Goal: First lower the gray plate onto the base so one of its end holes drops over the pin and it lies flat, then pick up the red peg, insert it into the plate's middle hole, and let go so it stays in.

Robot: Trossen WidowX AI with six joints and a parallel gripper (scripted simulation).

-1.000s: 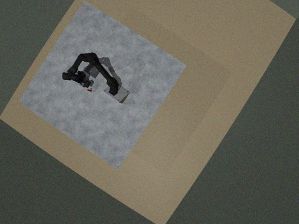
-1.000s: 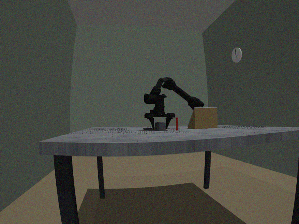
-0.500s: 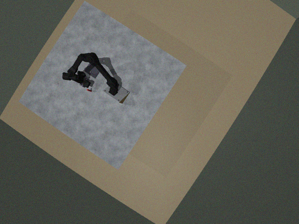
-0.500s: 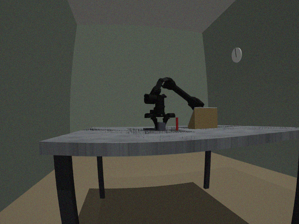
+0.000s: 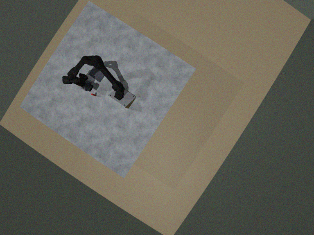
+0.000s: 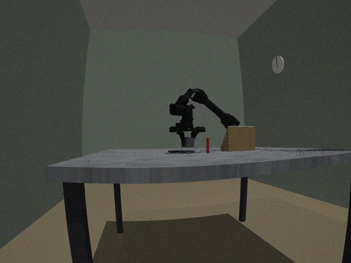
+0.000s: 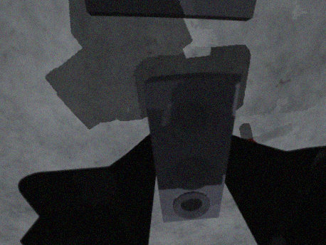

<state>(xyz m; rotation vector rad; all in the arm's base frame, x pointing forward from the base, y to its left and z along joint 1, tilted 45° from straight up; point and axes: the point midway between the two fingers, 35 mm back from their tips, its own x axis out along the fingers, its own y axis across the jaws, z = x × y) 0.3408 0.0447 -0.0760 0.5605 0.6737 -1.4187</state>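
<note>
My gripper [image 6: 187, 142] [image 7: 179, 134] points down and is shut on the gray plate [image 6: 189, 141] [image 7: 190, 117]. The plate hangs a little above the table. One end hole shows clearly in the wrist view; the other holes are lost in dark shade. The base [image 5: 96, 75] [image 7: 171, 6] is a dark block behind the plate, cut off by the wrist view's top edge. Its pin cannot be made out. The red peg [image 5: 93, 94] [image 6: 207, 145] stands upright on the table beside the gripper. In the wrist view, the right finger hides nearly all of it.
The arm is mounted on a wedge-shaped wooden box [image 5: 130, 103] [image 6: 241, 138] with a pale top, right of the peg. The mottled gray table [image 5: 101, 137] [image 6: 120, 162] carries dark arm shadows. A dark flat shape lies under the gripper; I cannot tell what it is.
</note>
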